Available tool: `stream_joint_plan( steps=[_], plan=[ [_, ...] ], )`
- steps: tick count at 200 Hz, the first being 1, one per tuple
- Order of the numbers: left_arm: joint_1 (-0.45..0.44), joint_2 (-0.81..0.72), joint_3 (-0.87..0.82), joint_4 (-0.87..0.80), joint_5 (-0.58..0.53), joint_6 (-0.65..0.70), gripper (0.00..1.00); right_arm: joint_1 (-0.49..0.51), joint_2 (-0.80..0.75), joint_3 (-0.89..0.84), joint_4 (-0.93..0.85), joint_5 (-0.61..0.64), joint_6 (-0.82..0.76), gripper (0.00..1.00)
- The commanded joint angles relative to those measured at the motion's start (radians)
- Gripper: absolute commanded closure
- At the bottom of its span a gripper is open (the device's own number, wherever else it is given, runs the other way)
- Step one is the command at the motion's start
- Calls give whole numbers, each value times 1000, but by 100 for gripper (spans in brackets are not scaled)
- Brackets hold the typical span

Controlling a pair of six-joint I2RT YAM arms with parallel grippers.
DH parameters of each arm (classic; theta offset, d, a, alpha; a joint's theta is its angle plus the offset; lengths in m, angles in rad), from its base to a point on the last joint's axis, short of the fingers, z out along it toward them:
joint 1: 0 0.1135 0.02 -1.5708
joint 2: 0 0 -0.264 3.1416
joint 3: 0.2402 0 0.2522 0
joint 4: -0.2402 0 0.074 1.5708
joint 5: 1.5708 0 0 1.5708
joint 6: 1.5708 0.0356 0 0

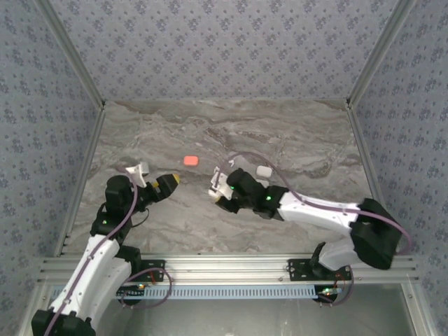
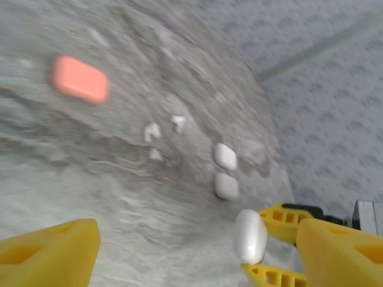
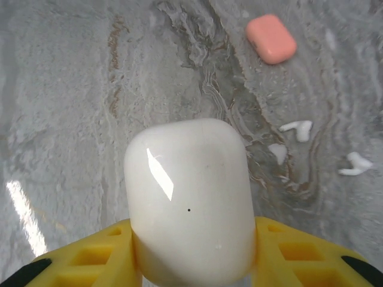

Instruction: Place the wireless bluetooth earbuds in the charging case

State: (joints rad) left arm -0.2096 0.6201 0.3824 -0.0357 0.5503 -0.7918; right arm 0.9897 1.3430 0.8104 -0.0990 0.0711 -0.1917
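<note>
Right end effector is seen clamped on a white charging case, apparently closed; the left end effector is spread wide, empty. White earbuds are scattered on the table near the orange case. Opening the lid is judged next. Two further white cases, well apart from the orange case, are revealed by the left wrist view.

- The charging case sat between the fingers of the right gripper.
- Three earbuds lay on the table, ahead of that gripper and to its right (near one another, not touching).
- A second case lay farther ahead, beyond the earbuds.
- A third case lay ahead of the left gripper, past the held case.
</note>
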Motion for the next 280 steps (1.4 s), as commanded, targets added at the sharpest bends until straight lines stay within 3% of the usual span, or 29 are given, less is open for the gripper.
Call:
stream_joint_plan(
  steps=[1,38,84,131,176,241,280],
  plan=[
    [-36,9,-8,206,196,-44,17,-24,-131,-82,65,-60,-148,56],
    [-182,56,24,276,199,-28,17,-40,-298,-157,95,-88,-230,55],
    [-361,208,107,307,142,29,19,-41,-367,-155,76,-90,-263,55],
    [-460,351,150,412,134,47,19,-41,-375,-142,58,-77,-269,55],
    [-535,471,217,424,141,88,26,-38,-377,-146,62,-71,-252,55],
    [-555,547,252,442,145,91,55,-37,-376,-149,61,-42,-239,55],
    [-557,546,255,424,138,98,65,-43,-373,-149,53,-18,-226,55]
  ],
)
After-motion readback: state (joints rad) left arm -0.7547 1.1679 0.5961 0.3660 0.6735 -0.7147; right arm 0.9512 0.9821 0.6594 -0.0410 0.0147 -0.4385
